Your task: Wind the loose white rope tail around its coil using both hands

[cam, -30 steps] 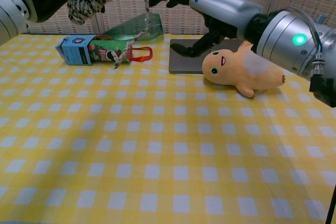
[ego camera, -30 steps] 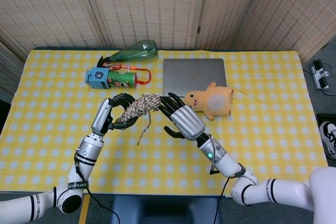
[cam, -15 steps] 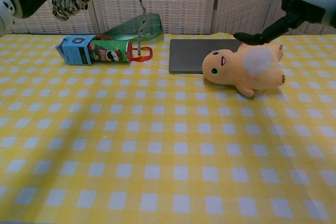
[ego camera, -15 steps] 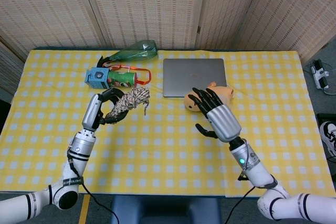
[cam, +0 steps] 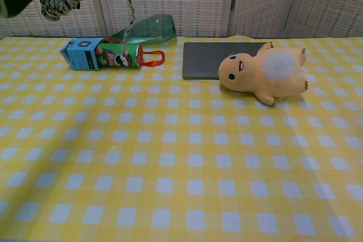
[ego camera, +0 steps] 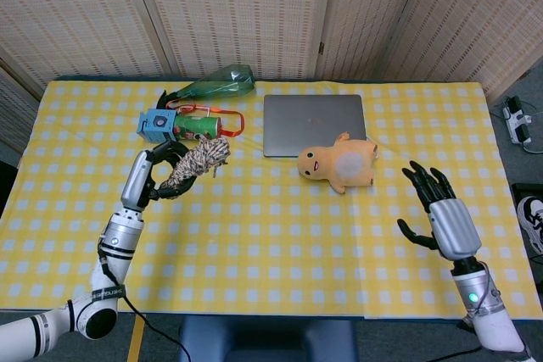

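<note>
rope coil (ego camera: 197, 161): rough braided fibre, speckled. Tablecloth (ego camera: 254, 226): matt checked cloth. Laptop (ego camera: 314, 123) behind the plush toy (ego camera: 339, 163): smooth matt grey metal; toy fuzzy fabric. Green bottle (ego camera: 216, 85): glossy plastic. Hands (ego camera: 445, 218): black fingers, silvery shell.

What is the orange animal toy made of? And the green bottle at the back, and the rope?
The orange animal toy looks like soft plush fabric: fuzzy, matte, rounded like stuffing. The green bottle seems to be clear plastic, since it is see-through and shiny. The rope coil in the left hand looks like braided fibre, whitish with dark flecks.
</note>
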